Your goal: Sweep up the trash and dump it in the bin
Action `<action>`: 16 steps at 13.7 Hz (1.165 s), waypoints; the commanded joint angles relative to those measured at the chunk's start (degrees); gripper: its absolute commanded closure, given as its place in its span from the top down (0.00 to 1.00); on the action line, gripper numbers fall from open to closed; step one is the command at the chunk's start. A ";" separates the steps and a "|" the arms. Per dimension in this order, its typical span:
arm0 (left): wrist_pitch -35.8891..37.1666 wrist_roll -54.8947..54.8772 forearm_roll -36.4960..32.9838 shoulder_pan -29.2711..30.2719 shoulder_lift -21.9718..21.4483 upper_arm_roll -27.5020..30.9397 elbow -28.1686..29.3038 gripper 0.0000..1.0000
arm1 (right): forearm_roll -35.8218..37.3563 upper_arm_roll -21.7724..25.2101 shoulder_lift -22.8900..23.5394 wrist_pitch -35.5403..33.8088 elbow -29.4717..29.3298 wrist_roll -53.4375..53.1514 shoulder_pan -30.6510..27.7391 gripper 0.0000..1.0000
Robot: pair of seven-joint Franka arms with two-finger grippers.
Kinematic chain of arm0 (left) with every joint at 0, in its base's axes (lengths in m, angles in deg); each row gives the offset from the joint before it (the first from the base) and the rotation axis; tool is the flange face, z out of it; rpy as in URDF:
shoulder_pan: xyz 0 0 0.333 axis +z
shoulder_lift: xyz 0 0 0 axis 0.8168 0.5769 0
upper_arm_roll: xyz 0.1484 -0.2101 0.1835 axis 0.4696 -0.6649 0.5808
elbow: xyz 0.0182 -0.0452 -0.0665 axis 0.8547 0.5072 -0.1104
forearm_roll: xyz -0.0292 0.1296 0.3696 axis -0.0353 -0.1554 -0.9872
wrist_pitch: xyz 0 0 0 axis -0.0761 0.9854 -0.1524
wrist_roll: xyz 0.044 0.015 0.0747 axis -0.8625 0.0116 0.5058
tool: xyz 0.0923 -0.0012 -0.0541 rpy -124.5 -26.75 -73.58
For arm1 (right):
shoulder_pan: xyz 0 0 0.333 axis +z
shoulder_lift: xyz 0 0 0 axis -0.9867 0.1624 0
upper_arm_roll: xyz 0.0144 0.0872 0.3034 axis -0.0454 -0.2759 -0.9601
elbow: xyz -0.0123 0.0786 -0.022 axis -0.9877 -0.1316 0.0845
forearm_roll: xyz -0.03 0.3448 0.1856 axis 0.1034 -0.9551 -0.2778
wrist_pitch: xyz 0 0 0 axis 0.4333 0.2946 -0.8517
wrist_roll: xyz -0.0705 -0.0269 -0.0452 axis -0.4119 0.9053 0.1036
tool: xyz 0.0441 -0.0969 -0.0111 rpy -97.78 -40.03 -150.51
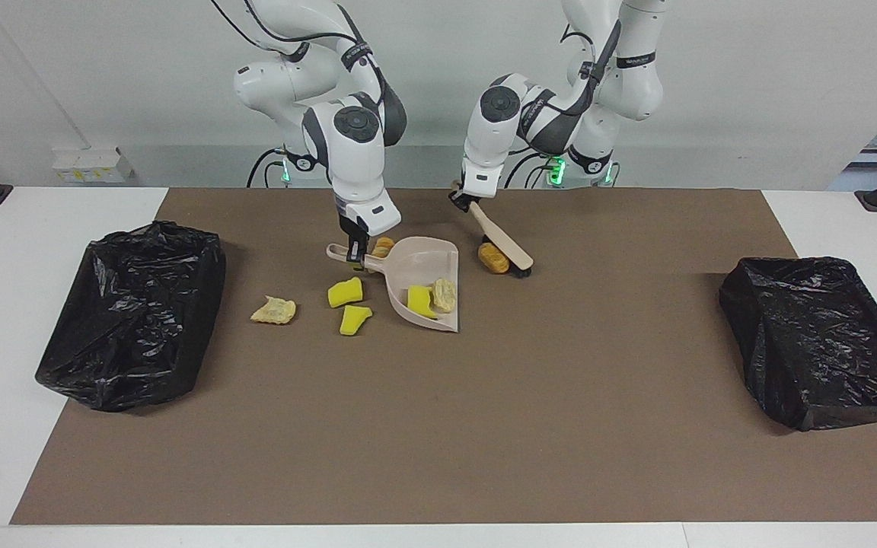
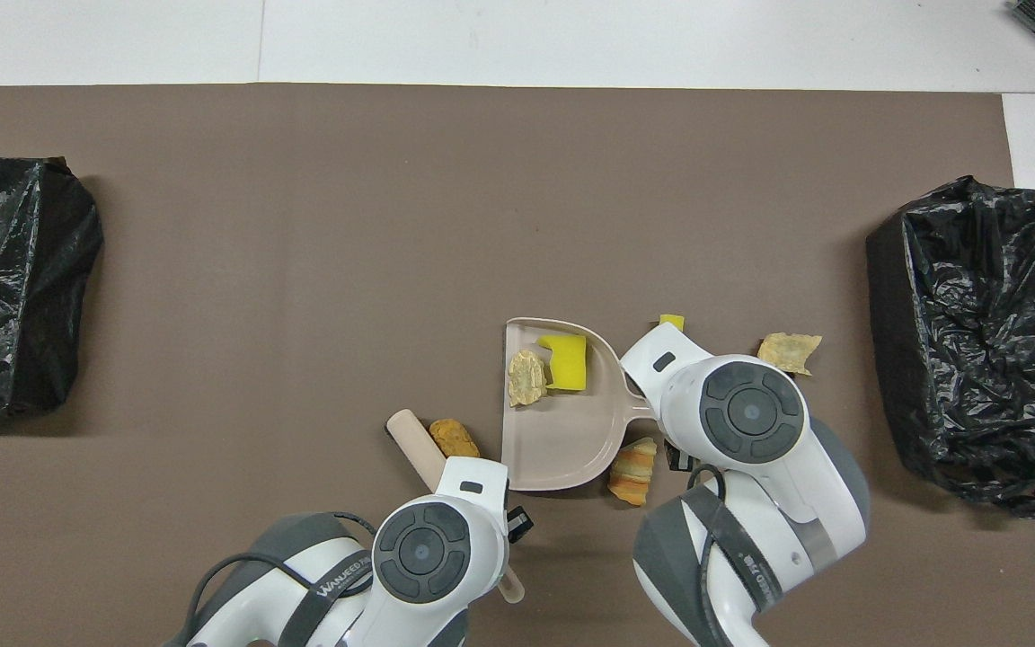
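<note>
My right gripper (image 1: 355,255) is shut on the handle of the beige dustpan (image 1: 419,262), which rests on the brown mat. A yellow chunk (image 1: 419,301) and a tan piece (image 1: 444,294) of trash lie in the pan (image 2: 562,440). My left gripper (image 1: 463,199) is shut on the handle of the beige brush (image 1: 495,232). The brush is tilted, with its dark head down close beside a brown scrap (image 1: 493,257), toward the left arm's end. Two yellow chunks (image 1: 345,291), a tan piece (image 1: 274,310) and a striped brown piece (image 1: 383,245) lie around the pan.
A black-bagged bin (image 1: 134,312) stands at the right arm's end of the mat and another (image 1: 819,339) at the left arm's end. In the overhead view the arms hide both grippers and part of the brush (image 2: 414,440).
</note>
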 commanded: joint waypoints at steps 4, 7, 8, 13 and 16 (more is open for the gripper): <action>-2.64 -17.65 4.75 -3.70 3.09 -0.70 -6.23 0.00 | -0.77 -0.34 -1.22 -0.02 0.93 -2.47 0.00 0.00; -2.28 -22.64 4.75 -4.50 2.30 -1.13 -6.58 0.00 | -0.77 -0.34 -1.22 -0.46 0.93 -3.18 -0.18 0.00; -2.02 -23.18 4.75 -4.50 2.29 -1.74 -7.28 0.00 | -0.77 -0.34 -1.31 -0.54 1.02 -2.74 -0.53 0.00; 12.62 -21.87 4.84 -4.50 -1.13 -4.30 -8.34 0.00 | -2.96 -0.34 -1.31 1.90 1.63 -1.77 -0.71 0.00; 17.92 -18.01 4.84 -4.50 -2.45 -5.35 -8.08 0.00 | -3.23 -0.34 -1.31 2.97 2.16 0.07 -1.32 0.00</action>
